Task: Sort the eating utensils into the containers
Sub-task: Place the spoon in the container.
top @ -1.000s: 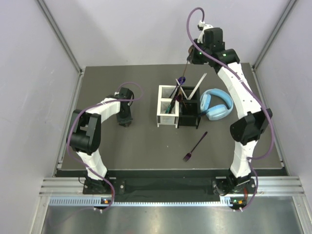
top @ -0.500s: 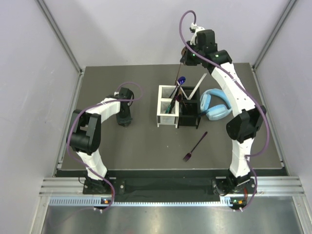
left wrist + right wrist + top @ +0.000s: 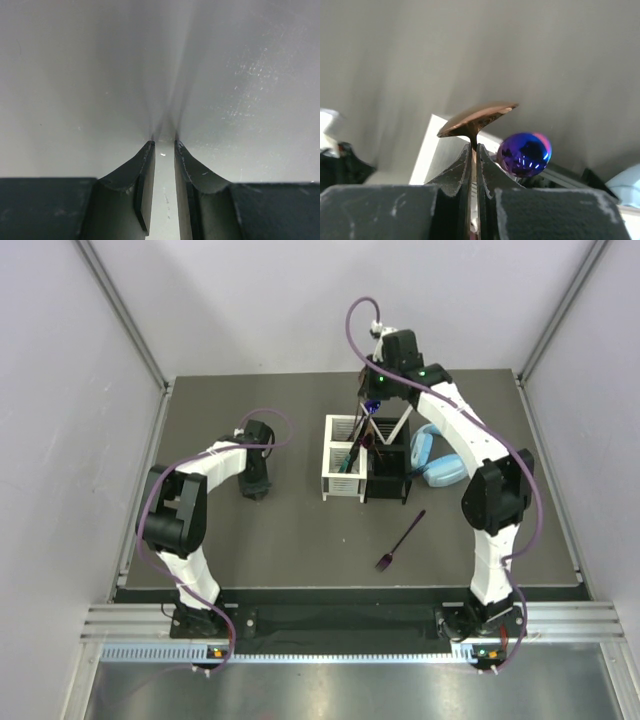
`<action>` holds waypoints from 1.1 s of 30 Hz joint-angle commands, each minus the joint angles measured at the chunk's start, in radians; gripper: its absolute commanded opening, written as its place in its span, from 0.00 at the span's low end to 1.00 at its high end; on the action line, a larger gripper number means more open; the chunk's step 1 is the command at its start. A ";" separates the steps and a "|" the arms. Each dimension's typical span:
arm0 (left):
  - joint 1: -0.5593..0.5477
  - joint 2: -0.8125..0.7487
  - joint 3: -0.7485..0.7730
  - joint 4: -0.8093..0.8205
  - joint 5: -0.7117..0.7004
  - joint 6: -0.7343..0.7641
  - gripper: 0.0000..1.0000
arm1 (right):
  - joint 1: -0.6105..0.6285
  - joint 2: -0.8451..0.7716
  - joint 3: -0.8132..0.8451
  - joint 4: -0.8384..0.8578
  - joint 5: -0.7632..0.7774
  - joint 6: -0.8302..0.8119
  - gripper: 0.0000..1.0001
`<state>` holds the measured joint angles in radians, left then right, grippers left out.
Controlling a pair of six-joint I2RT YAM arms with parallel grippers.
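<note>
My right tool [image 3: 474, 147] is pressed together on the thin neck of a bronze-tinted spoon [image 3: 477, 116], bowl uppermost and seen edge-on, the handle hanging below the fingers. From above, the tool sits over the far end of the black caddy [image 3: 388, 480]. I read this as the lowering step. I would bring the spoon straight down, keep it vertical, and let go only once the handle is well inside a compartment. Which compartment it hangs over I cannot tell.

Just past the held spoon a blue spoon [image 3: 525, 154] stands bowl-up, apparently in the white caddy. A white stick [image 3: 408, 415] leans out of the black caddy toward its far right. Both crowd the way down, so the handle could catch on them or on the rim.

A dark fork [image 3: 400, 540] lies on the counter [image 3: 300, 540] near the black caddy's near side, apart from it and not yet sorted. The left tool [image 3: 258, 485] rests well off to the caddy's left, its fingers [image 3: 145, 190] a narrow gap apart with nothing between them. The white caddy [image 3: 340, 492] touches the black caddy's left wall, and blue headphones [image 3: 442, 465] sit just beside its right wall, clear of the drop.
</note>
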<state>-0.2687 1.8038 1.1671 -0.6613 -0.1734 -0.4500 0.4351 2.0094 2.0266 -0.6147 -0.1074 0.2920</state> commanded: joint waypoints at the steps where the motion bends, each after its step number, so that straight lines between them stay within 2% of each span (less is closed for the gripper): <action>1: 0.005 -0.049 -0.012 0.017 -0.006 0.005 0.28 | 0.022 -0.089 -0.110 0.141 -0.018 0.016 0.00; 6: 0.005 -0.049 -0.011 0.012 -0.008 0.005 0.28 | 0.030 -0.115 -0.215 0.196 -0.009 0.024 0.00; 18: 0.005 -0.026 0.003 0.012 0.002 0.004 0.28 | 0.034 -0.173 -0.305 0.193 -0.043 0.036 0.00; 23: 0.005 -0.017 0.011 0.014 0.009 0.001 0.28 | 0.028 -0.236 -0.436 0.350 -0.077 0.124 0.00; 29: 0.005 -0.018 0.011 0.009 0.011 0.002 0.28 | 0.028 -0.251 -0.505 0.472 -0.072 0.219 0.00; 33: 0.005 -0.018 0.011 0.009 0.011 0.004 0.28 | 0.030 -0.242 -0.523 0.486 -0.083 0.251 0.00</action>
<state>-0.2687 1.8015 1.1603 -0.6582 -0.1688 -0.4500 0.4469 1.7996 1.5322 -0.1696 -0.1364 0.4656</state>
